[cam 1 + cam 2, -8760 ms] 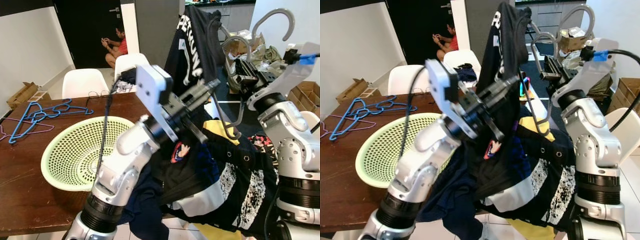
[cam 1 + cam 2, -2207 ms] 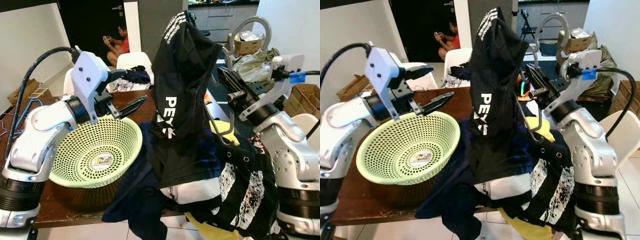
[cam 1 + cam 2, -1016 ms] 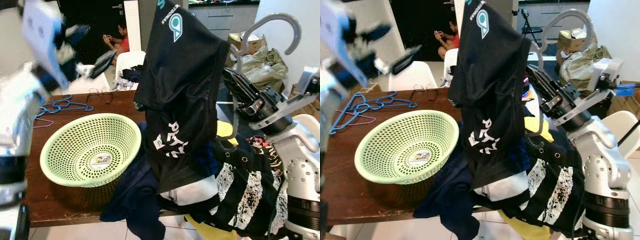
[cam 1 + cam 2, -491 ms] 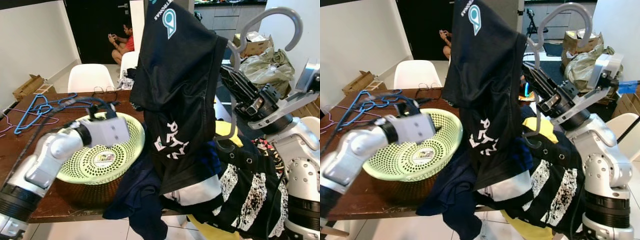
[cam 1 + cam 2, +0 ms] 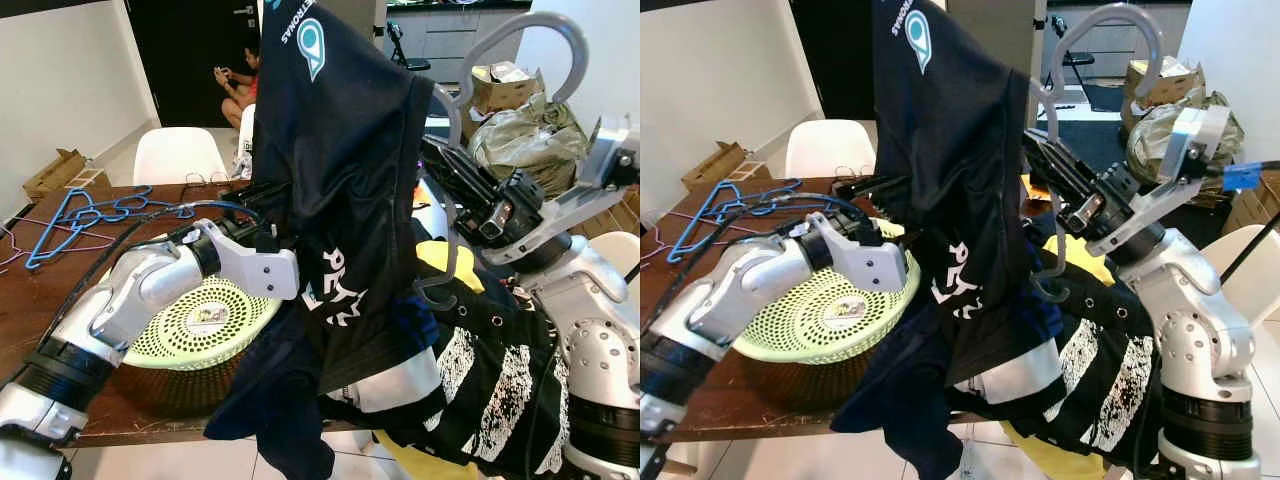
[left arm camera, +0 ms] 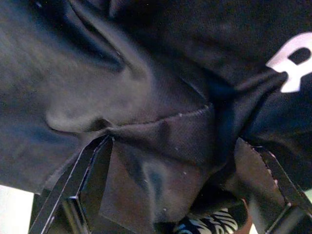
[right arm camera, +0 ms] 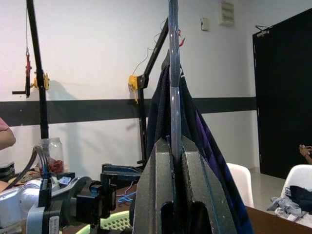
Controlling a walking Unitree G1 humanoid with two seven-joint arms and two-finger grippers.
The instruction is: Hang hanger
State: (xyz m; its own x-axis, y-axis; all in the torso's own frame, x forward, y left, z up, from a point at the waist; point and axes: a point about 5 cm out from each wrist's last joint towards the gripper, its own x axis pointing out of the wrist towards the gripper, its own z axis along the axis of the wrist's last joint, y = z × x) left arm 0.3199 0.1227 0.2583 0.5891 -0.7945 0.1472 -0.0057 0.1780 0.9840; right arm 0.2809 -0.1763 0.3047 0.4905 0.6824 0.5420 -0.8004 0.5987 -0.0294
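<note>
Two silver arms are raised over the heap of laundry at the near right edge of the brown tabletop. The right claw is clenched on the grey hanger, its two dark fingers pressed flat against the hanger's thin bar, and it holds the hanger high at the right with the curved hook up. A black jersey with white lettering is draped over that hanger and hangs down the middle of the scene, its lower part reaching the pile of dark clothes that spills off the tabletop's near right corner. The left claw reaches in from the left, over the pale green mesh basket, and its spread black fingers are pushed into the jersey's fabric with a fold of hem lying between them. Blue hangers lie tangled on the far left of the tabletop. Beyond it stand white chairs, and a person sits low in the dark doorway at the far end of the room. Cardboard boxes and a bag are stacked at the far right.
</note>
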